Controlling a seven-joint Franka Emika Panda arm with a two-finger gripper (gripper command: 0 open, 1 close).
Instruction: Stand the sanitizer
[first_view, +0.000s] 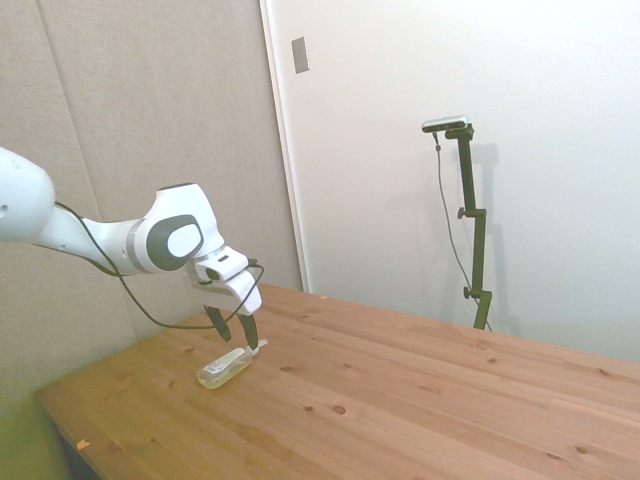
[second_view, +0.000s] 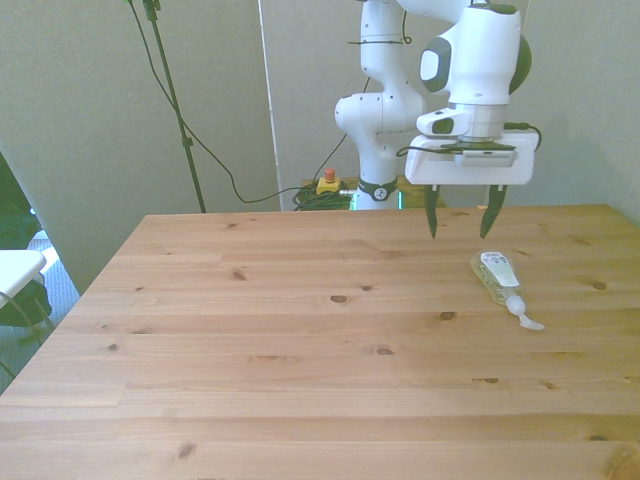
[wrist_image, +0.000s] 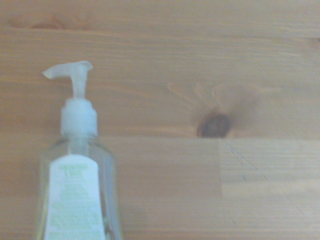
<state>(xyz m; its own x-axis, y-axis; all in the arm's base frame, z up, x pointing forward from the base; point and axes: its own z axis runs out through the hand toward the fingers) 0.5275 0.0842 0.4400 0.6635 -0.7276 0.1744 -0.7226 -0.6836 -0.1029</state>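
Now we see the sanitizer (second_view: 497, 278) lying on its side on the desk (second_view: 300, 340), at the right of the front frame, a little below mid-height. Its pump nozzle points toward the frame's lower right and its base toward the upper left; a white label faces up, and the liquid inside looks pale yellow. In the side view the bottle (first_view: 227, 366) sits in the lower left of the frame, near the desk's (first_view: 420, 400) left end, its nozzle aimed up and to the right.

We find the end effector (second_view: 457, 215) hanging above the desk with its two dark fingers spread apart and pointing down, gripping nothing. In the front view it stands just up and left of the bottle, with its finger nearer the frame's right edge (second_view: 489, 213) just above the bottle's base end. In the side view the end effector (first_view: 232, 326) hovers just over the bottle, and we see a gap between the fingertips and the plastic.

From the wrist we look down on the bottle (wrist_image: 77, 185) close by: clear body, white label with green print too blurred to read, white pump head. A dark knot (wrist_image: 214, 125) marks the wood beside it.
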